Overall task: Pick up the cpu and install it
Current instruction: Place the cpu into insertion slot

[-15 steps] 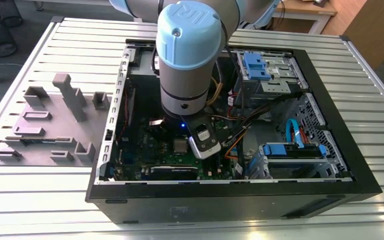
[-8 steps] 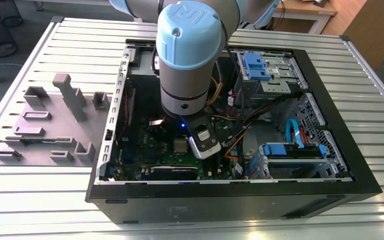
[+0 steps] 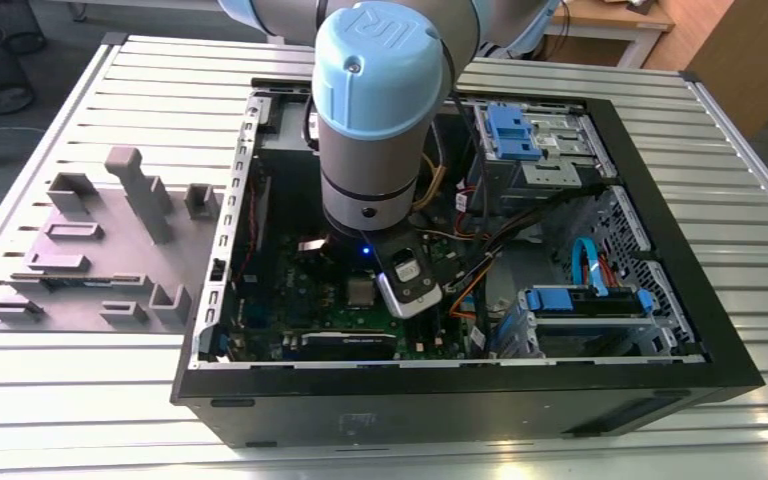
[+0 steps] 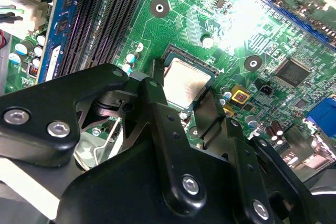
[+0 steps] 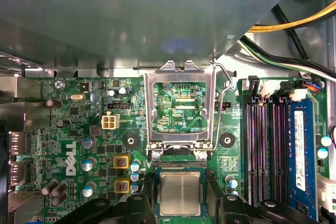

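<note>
The cpu [image 5: 180, 192], a small square chip with a silvery-grey top, lies flat in its black socket on the green motherboard [image 5: 79, 129]. In the second wrist view the cpu [image 4: 186, 80] sits between my two black fingers [image 4: 155, 90]. My gripper [image 5: 180, 205] is closed on it, one finger against each side, jaws straddling the socket. The hinged metal socket frame [image 5: 180, 69] is flipped up beside the socket, its square hole showing the board behind. In the exterior view the arm [image 3: 371, 120] reaches down into the open computer case [image 3: 704, 340], with the cpu [image 3: 361, 292] below its wrist.
Memory slots [image 5: 262, 145] and a blue memory stick [image 5: 300, 145] run alongside the socket. The frame's wire lever [image 5: 223, 108] stands raised. A grey metal wall [image 5: 157, 14] overhangs the board. Cables [image 5: 294, 24] and blue drive cages [image 3: 584, 300] crowd the case. Grey fixture blocks [image 3: 104, 250] sit outside it.
</note>
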Tool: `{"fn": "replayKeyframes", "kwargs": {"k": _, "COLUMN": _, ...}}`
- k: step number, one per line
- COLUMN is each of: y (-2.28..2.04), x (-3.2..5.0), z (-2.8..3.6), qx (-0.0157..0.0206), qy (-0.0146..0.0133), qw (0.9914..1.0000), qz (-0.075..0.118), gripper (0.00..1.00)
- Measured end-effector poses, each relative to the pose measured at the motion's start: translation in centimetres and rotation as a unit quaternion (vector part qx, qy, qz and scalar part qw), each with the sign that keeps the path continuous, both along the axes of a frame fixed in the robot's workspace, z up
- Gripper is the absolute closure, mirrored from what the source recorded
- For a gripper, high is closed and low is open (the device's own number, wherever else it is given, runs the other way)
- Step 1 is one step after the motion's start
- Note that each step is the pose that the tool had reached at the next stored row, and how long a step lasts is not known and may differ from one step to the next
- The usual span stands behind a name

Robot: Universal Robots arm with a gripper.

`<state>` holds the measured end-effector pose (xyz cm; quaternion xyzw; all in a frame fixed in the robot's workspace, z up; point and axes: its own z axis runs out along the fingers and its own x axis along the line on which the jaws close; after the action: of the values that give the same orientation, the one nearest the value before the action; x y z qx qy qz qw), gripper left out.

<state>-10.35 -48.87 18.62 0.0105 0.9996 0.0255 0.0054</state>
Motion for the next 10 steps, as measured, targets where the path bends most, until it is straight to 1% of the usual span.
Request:
{"fn": "replayKeyframes", "kwargs": {"k": 5, "y": 0.01, "x": 0.02, "z": -0.04, "qx": 0.0003, "qy": -0.0003, "qw": 1.00000, "qz": 0.000, "gripper": 0.52}}
{"fn": "replayKeyframes", "kwargs": {"k": 6, "y": 0.01, "x": 0.01, "z": -0.03, "qx": 0.0003, "qy": -0.0002, "qw": 1.00000, "qz": 0.000, "gripper": 0.46}}
{"fn": "replayKeyframes", "kwargs": {"k": 10, "y": 0.00, "x": 0.00, "z": -0.02, "qx": 0.0001, "qy": 0.0000, "qw": 1.00000, "qz": 0.000, "gripper": 0.46}}
